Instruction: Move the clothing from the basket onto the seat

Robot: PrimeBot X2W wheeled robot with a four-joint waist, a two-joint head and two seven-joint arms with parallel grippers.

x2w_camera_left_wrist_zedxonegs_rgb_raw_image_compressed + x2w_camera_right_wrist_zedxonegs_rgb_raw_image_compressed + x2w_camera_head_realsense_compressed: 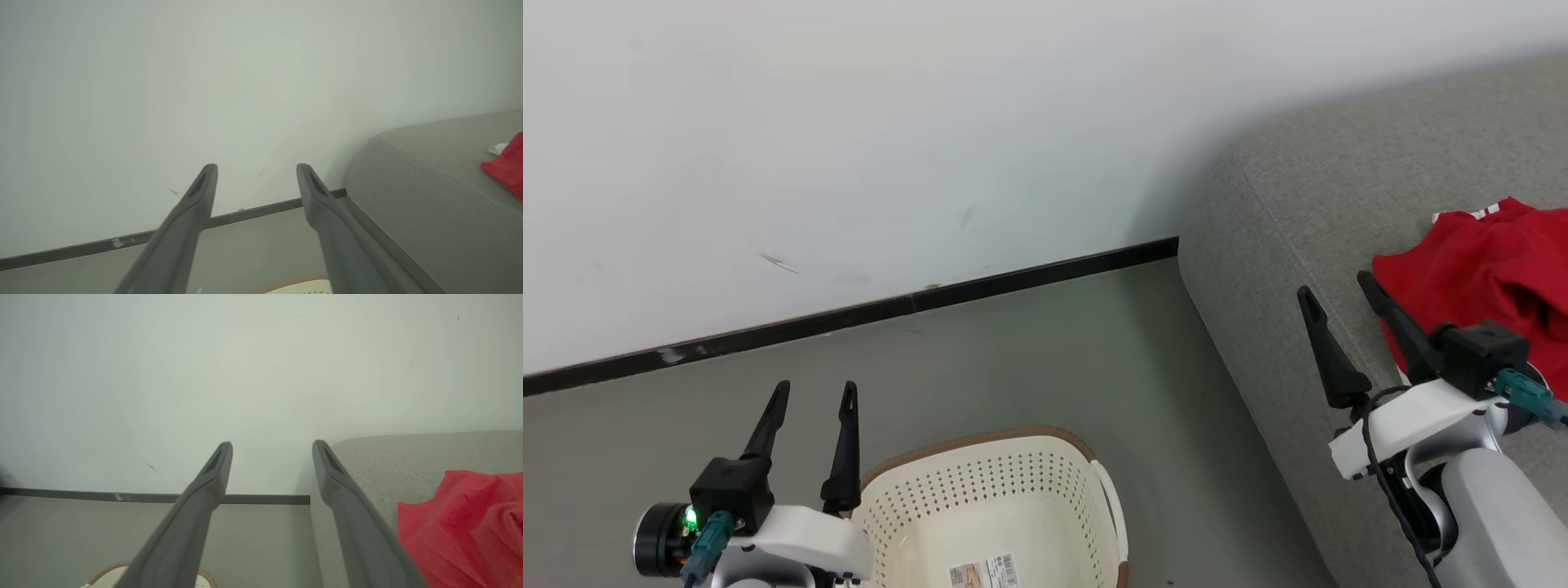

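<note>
Red clothing (1478, 269) lies on the seat (1307, 204), just right of the right hand (1334, 284).
The heap is crumpled, with no clear long axis. The right hand's fingers stand apart and empty, pointing far and left. The left hand (816, 384), also spread and empty, hovers just left of the basket (980, 490). What shows of the basket holds no fabric, and its near end is cut off.

The barcode sticker (985, 572) inside the basket (980, 488) cannot be read.
</note>
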